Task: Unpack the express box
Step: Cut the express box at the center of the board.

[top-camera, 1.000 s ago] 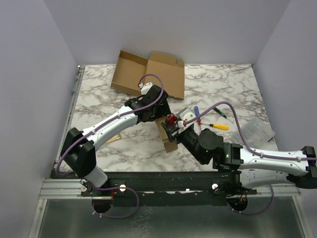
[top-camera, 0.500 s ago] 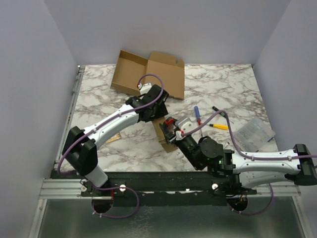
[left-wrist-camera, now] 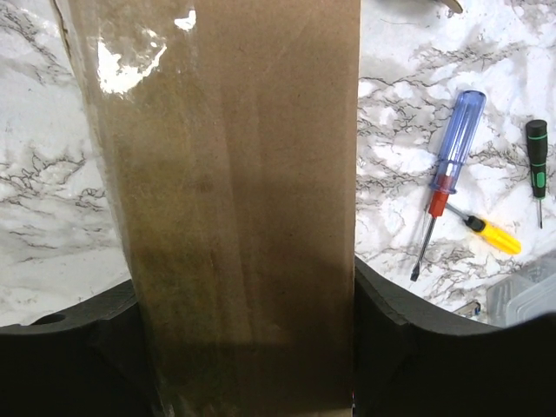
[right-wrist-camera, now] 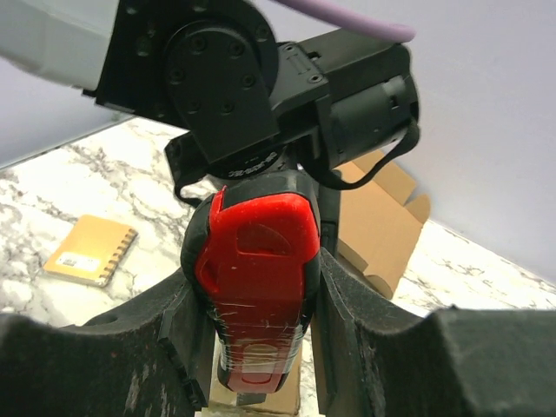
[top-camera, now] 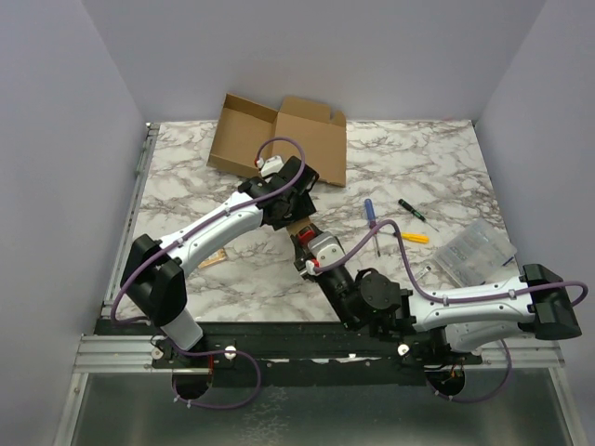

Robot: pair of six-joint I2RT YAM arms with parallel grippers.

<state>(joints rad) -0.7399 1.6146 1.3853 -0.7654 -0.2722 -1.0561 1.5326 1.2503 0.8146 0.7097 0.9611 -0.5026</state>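
The express box [left-wrist-camera: 234, 191] is a small brown carton sealed with clear tape. It fills the left wrist view, and my left gripper [left-wrist-camera: 248, 347] is shut on its two sides. From above, the box [top-camera: 299, 232] shows only partly between the two wrists at the table's middle. My right gripper [right-wrist-camera: 261, 347] is shut on a red and black box cutter [right-wrist-camera: 256, 269], whose tip points down at the box's edge [right-wrist-camera: 278, 401]. In the top view the right gripper [top-camera: 312, 258] sits just in front of the left gripper [top-camera: 296, 212].
An opened, flattened cardboard box [top-camera: 279, 139] lies at the back. To the right lie a blue screwdriver [top-camera: 368, 211], a green one [top-camera: 411, 208], a yellow one [top-camera: 414, 237] and a clear plastic pack [top-camera: 474, 249]. A small notebook [top-camera: 212, 260] lies left of the box.
My left gripper has closed onto the box's sides. The right arm has swung left and nearer with the cutter, bringing it in over the box.
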